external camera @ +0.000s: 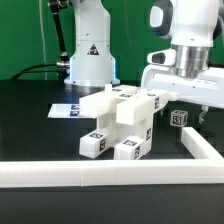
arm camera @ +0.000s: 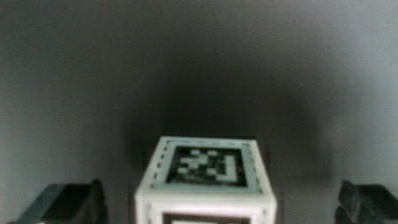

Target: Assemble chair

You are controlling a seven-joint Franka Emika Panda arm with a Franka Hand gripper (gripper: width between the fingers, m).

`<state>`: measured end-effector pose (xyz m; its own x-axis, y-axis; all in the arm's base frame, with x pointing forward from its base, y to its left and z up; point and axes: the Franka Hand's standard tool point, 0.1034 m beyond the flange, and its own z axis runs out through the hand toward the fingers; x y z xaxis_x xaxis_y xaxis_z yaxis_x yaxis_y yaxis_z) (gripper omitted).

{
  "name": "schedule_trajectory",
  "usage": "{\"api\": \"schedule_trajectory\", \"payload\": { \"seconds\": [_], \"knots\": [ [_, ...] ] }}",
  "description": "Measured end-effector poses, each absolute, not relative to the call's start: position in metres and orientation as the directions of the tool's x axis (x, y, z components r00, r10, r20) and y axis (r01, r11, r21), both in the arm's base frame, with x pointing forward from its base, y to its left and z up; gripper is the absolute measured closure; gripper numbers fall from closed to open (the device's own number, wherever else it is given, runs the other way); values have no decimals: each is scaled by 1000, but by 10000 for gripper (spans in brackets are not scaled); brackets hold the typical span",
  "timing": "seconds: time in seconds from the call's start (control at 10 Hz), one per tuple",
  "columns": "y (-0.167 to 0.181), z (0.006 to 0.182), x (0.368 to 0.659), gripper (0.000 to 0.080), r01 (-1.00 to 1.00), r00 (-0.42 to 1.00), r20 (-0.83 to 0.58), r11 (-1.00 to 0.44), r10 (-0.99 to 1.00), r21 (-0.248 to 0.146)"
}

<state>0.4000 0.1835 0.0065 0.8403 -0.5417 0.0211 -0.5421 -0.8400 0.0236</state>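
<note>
While fingers hang wide open, empty, down on either side of the tagged block, best centre it, then close.

Exterior view low, frontal, wrist view close, downward, both showing small block

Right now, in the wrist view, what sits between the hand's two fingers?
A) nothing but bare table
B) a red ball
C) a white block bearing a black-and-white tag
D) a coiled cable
C: the white tagged block shows between the dark fingers of the hand, with a gap on each side.
</note>
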Motion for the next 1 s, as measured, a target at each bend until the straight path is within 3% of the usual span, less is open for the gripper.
{"api": "schedule_trajectory", "payload": {
  "seconds": [0.3,0.4,0.5,0.6,1.0],
  "knots": [
    [184,5,399,183,-538,843,19,-842,-538,27],
    [184,5,399,367,-538,843,19,-842,-538,28],
    [184,5,398,367,-538,843,19,-842,-538,28],
    [184,5,398,533,-538,843,19,-843,-538,28],
    [184,6,399,530,-538,843,18,-843,-538,28]
  ]
}}
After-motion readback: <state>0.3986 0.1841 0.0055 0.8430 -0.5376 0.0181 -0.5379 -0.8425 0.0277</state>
